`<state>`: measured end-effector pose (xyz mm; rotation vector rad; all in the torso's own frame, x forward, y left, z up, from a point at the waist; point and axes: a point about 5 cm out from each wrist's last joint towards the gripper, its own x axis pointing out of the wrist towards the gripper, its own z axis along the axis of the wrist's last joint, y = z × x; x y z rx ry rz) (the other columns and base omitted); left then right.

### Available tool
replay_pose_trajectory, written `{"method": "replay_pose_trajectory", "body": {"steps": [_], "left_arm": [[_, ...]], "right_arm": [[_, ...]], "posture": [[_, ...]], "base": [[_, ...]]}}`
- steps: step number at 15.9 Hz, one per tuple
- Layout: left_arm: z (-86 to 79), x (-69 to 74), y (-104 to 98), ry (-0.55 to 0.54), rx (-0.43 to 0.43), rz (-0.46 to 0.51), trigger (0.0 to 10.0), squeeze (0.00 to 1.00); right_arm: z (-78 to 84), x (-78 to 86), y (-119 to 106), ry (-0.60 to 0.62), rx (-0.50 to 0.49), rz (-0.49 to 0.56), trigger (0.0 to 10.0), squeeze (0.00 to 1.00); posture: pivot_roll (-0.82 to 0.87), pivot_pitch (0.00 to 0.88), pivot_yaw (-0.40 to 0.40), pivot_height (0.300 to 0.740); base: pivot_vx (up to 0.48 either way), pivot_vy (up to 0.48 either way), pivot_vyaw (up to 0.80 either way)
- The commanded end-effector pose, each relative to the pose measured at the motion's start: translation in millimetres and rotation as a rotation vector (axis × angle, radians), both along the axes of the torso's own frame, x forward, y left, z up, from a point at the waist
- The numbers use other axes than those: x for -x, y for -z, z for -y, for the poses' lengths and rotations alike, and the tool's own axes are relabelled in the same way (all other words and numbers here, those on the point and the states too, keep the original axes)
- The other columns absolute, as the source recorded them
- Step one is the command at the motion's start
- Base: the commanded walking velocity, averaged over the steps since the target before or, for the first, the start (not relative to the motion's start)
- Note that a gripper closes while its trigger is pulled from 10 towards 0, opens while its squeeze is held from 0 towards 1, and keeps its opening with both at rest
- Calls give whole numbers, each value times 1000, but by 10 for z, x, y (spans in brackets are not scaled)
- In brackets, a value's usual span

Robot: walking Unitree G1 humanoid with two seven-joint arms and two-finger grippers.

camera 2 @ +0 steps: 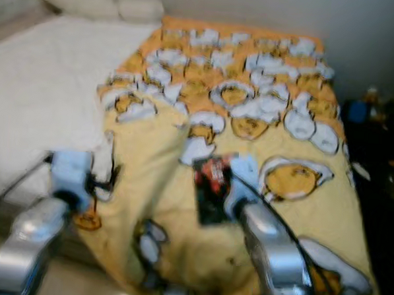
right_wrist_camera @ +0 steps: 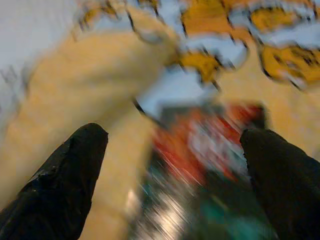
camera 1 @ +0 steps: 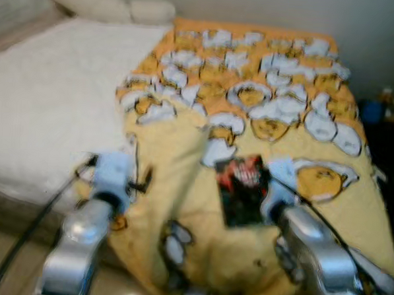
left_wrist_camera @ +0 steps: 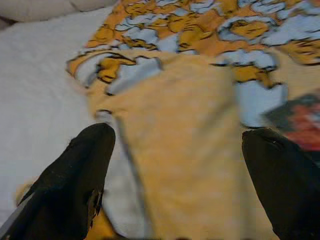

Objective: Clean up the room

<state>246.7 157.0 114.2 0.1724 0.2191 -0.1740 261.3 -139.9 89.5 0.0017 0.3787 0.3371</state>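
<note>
Nearest: both silver arms reach forward over the foot of the bed. Left gripper (left_wrist_camera: 175, 165) has its two black fingers spread wide, holding nothing, poised over the turned-back fold of the yellow blanket (camera 1: 182, 186) close to the blanket's left edge. Judgement: placed there to take hold of the fold and pull it flat.

Right gripper (right_wrist_camera: 170, 165) is likewise spread wide and empty, its fingers poised above a dark packet with red print (camera 1: 242, 189) that lies flat on the blanket. The fingers do not touch the packet; the wrist view is smeared. Judgement: the wide stance suits a pick of the packet, the one loose item on the bed and the likeliest thing to clear.

Mid: blanket is rumpled, one long ridge running up from the near edge, so the packet sits in a shallow dip beside it.

Beyond: the patterned orange part of the blanket lies smoother; the white mattress (camera 1: 47, 100) is bare to the robot's left. Far end: pale pillows (camera 1: 105, 5) against the wall. Dark clutter (camera 1: 384, 111) sits off the bed's right side, too blurred to name.
</note>
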Motion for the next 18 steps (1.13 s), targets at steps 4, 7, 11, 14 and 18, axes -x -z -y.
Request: {"method": "replay_pose_trajectory", "body": {"steps": [4,7,11,14,18], "left_arm": [[-99,-25,-47,-42,1,8,10000,965],[-105,-40,-59,-42,6,11,10000,890],[-93,-44,-61,-6,-18,13,10000,824],[-63,-46,-63,41,-34,9,10000,824],[-21,-76,-101,81,-33,5,10000,820]], "right_arm": [[-61,-26,-125,-44,-109,24,10000,0],[-52,42,-126,-130,-163,3,10000,8],[-54,10,-128,-109,-191,7,10000,1000],[-75,-108,-47,-80,-211,-11,10000,1000],[-112,-328,72,-107,-194,-101,10000,1000]], "posture": [[1,0,60,740],[0,0,57,740],[-9,0,71,740],[-16,0,80,740],[-9,0,71,740]], "base": [[0,-182,200],[0,0,0],[0,0,0],[0,0,0],[0,0,0]]}}
